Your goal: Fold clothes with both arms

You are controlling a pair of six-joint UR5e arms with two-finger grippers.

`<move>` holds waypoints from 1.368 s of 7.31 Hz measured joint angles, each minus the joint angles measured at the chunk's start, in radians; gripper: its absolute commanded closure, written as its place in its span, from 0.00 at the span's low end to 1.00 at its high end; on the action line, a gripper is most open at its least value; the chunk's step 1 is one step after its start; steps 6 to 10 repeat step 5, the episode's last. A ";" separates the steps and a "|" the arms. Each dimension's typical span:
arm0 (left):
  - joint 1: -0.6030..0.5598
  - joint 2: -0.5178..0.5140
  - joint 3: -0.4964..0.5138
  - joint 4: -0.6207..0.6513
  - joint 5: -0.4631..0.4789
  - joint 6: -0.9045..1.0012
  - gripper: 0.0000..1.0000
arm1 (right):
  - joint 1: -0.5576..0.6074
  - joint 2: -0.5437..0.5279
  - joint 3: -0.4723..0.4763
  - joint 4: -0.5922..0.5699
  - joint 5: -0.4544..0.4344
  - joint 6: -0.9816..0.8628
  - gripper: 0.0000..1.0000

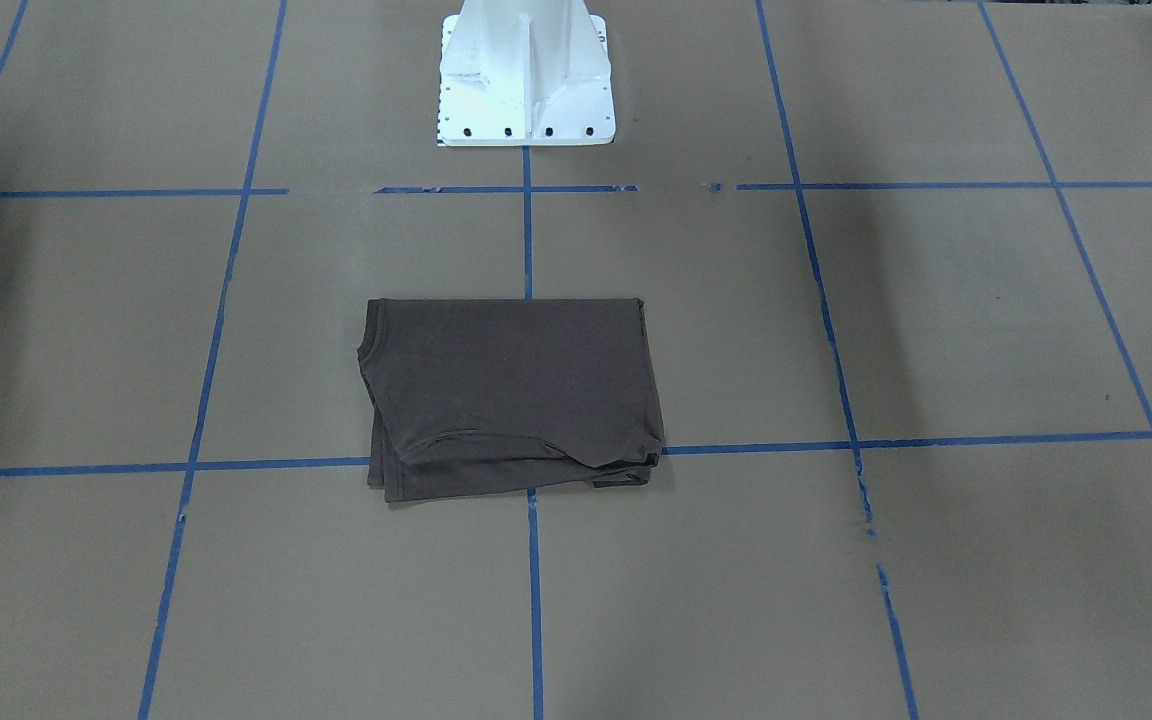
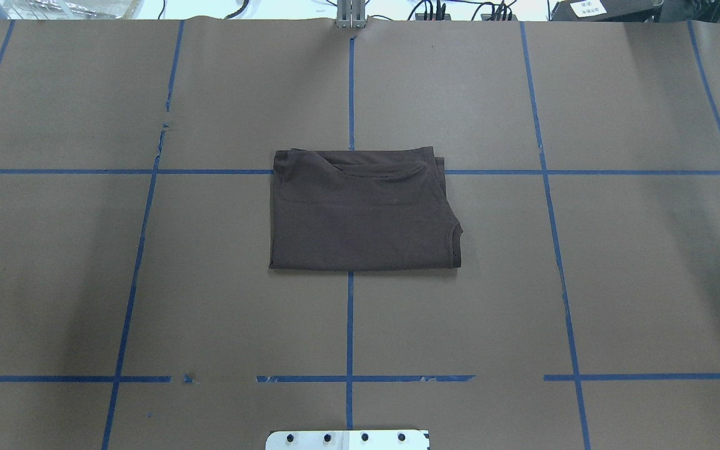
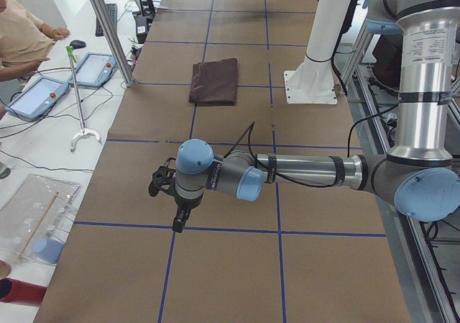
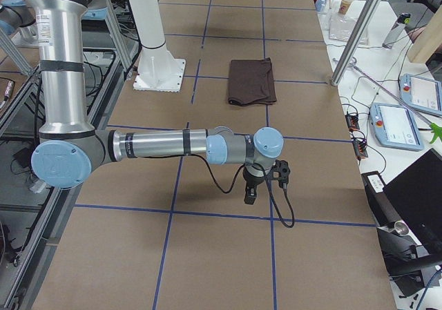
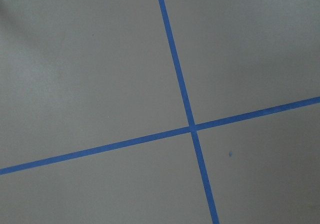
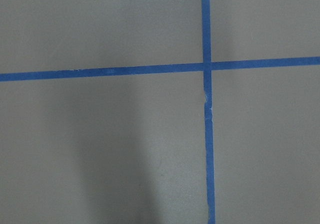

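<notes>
The clothes are one dark brown T-shirt (image 1: pixel 511 395), folded into a compact rectangle with layered edges, lying flat at the middle of the brown paper table (image 2: pixel 360 212). Nothing touches it. Neither arm appears in the overhead or front-facing view. In the exterior left view the near left arm stretches low over the table, and its left gripper (image 3: pixel 180 219) points down far from the T-shirt (image 3: pixel 214 82). The exterior right view shows the right gripper (image 4: pixel 250 196) likewise pointing down, well short of the T-shirt (image 4: pixel 251 82). I cannot tell whether either is open or shut. Both wrist views show only paper and blue tape.
The white metal base (image 1: pixel 526 90) stands at the robot's edge of the table. Blue tape lines (image 2: pixel 350 325) grid the paper. A seated person (image 3: pixel 18 35) and teach pendants (image 3: pixel 36 96) are beside the table, with slanted aluminium posts (image 4: pixel 359 27) at its far edge.
</notes>
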 measured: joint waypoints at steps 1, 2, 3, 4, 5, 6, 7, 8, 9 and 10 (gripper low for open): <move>0.000 0.000 0.000 -0.003 0.005 0.001 0.00 | -0.005 0.001 -0.001 0.000 0.000 0.000 0.00; 0.001 0.001 0.000 -0.012 0.020 0.002 0.00 | -0.009 0.001 -0.001 0.000 -0.001 0.000 0.00; 0.002 0.003 0.003 -0.027 0.041 0.002 0.00 | -0.011 0.001 -0.002 0.000 -0.001 -0.001 0.00; 0.003 0.005 0.008 -0.041 0.052 0.002 0.00 | -0.013 0.001 -0.002 0.002 -0.001 -0.001 0.00; 0.004 0.006 0.014 -0.056 0.059 0.002 0.00 | -0.014 0.001 -0.002 0.005 -0.001 -0.001 0.00; 0.004 0.006 0.014 -0.056 0.059 0.002 0.00 | -0.014 0.001 -0.002 0.005 -0.001 -0.001 0.00; 0.004 0.006 0.014 -0.056 0.059 0.002 0.00 | -0.014 0.001 -0.002 0.005 -0.001 -0.001 0.00; 0.004 0.006 0.014 -0.056 0.059 0.002 0.00 | -0.014 0.001 -0.002 0.005 -0.001 -0.001 0.00; 0.004 0.006 0.014 -0.056 0.059 0.002 0.00 | -0.014 0.001 -0.002 0.005 -0.001 -0.001 0.00; 0.004 0.006 0.014 -0.056 0.059 0.002 0.00 | -0.014 0.001 -0.002 0.005 -0.001 -0.001 0.00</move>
